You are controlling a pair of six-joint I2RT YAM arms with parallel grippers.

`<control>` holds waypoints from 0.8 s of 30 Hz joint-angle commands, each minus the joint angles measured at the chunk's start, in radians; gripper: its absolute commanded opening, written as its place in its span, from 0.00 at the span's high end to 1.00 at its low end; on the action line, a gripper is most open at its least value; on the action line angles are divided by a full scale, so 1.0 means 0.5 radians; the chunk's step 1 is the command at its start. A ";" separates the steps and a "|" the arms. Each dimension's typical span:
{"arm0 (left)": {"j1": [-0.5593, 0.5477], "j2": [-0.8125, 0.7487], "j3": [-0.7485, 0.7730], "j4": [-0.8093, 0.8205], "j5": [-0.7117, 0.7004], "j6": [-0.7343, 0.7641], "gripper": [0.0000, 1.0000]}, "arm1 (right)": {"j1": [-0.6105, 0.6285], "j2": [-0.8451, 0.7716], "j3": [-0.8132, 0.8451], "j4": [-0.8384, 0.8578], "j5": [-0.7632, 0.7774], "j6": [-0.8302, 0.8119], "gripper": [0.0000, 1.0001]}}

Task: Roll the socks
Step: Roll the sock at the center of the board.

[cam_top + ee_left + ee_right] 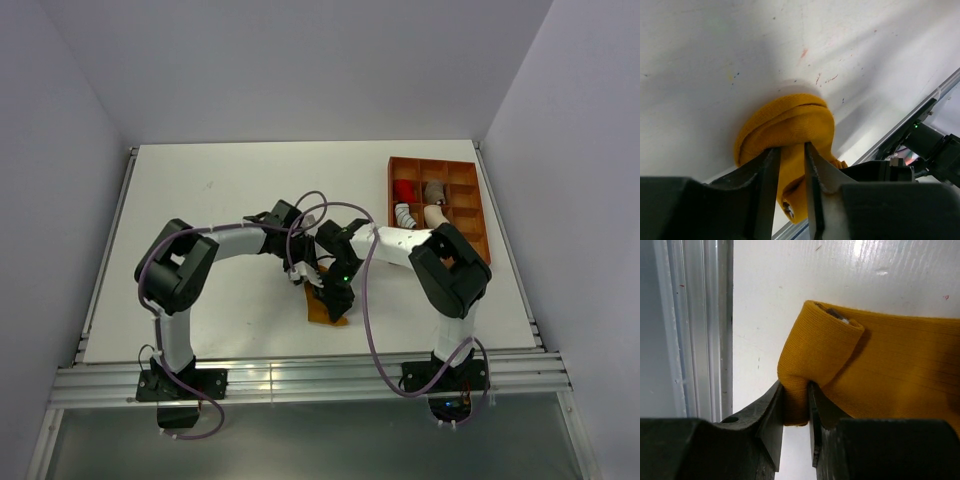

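The mustard-orange sock point(328, 308) lies on the white table near its front edge, partly hidden under both grippers. My left gripper point(305, 275) is slightly open at a folded part of the sock point(790, 125); its fingers point(767, 170) do not pinch the fabric. My right gripper point(340, 290) is shut on a rolled edge of the same sock point(820, 350), with its fingers point(775, 405) clamped on the fold. The black-and-white striped sock is in the orange tray.
An orange divided tray point(475, 215) stands at the back right, holding a red bundle point(405, 190) and a grey bundle point(434, 190). The table's metal front rail point(300, 380) runs close below the sock and shows in the right wrist view point(700, 330).
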 commanded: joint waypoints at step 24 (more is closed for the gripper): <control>0.314 -0.309 -0.281 0.770 0.077 -0.266 0.78 | -0.026 0.122 -0.050 0.071 0.287 0.362 0.83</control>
